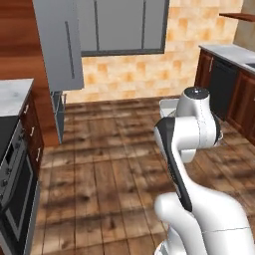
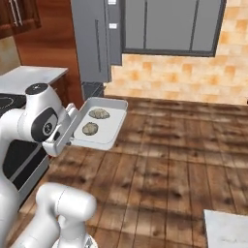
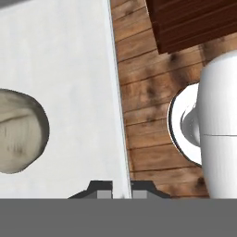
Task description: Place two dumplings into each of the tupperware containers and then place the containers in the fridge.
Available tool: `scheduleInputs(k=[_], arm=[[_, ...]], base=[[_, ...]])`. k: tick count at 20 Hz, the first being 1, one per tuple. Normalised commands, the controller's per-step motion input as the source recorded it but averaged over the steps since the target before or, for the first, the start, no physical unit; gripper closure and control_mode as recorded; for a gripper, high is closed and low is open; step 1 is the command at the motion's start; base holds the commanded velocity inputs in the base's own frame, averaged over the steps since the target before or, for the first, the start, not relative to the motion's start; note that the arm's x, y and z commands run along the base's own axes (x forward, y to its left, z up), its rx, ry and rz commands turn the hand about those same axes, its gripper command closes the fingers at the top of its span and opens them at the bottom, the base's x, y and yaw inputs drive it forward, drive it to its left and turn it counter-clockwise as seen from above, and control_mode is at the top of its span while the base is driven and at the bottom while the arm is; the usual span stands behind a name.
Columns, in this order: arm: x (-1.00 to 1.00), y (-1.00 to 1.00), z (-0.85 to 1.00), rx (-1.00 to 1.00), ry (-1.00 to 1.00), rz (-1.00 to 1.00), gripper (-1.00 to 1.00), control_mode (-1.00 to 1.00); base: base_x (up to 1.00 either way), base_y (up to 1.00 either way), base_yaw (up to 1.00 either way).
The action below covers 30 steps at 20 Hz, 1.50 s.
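Observation:
My gripper (image 2: 73,131) is shut on the near rim of a pale grey tupperware container (image 2: 112,127) and holds it in the air, level, over the wooden floor. Two dumplings lie in it, one (image 2: 99,114) farther from the hand and one (image 2: 90,128) closer. In the hand view the fingertips (image 3: 99,190) pinch the container's rim (image 3: 118,115), and one dumpling (image 3: 18,132) sits at the left. A corner of the container (image 1: 167,105) pokes out behind the arm in the left base view. The fridge (image 2: 94,38), tall and grey with a dark bar handle (image 1: 69,40), stands ahead.
A stove and oven (image 1: 15,174) and a marble counter (image 1: 15,89) line the left side. Dark wood cabinets (image 1: 229,89) run along the right. Open wooden floor (image 2: 169,155) lies between me and the tiled back wall. A white counter corner (image 2: 225,227) sits at lower right.

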Motion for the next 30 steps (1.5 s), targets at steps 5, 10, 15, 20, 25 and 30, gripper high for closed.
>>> scheduleInputs(k=[5, 10, 15, 20, 25, 30], arm=[[0.00, 0.00, 0.00, 0.00, 0.00, 0.00, 1.00, 1.00], [0.00, 0.00, 0.00, 0.00, 0.00, 0.00, 1.00, 1.00], [0.00, 0.00, 0.00, 0.00, 0.00, 0.00, 1.00, 1.00], [0.00, 0.00, 0.00, 0.00, 0.00, 0.00, 1.00, 1.00], [0.00, 0.00, 0.00, 0.00, 0.00, 0.00, 1.00, 1.00], [0.00, 0.00, 0.00, 0.00, 0.00, 0.00, 1.00, 1.00]], base=[[1.00, 0.07, 0.02], [1.00, -0.21, 0.00], [1.00, -0.39, 0.05], [1.00, -0.60, 0.13], [1.00, -0.79, 0.24], [0.95, -0.83, 0.46]])
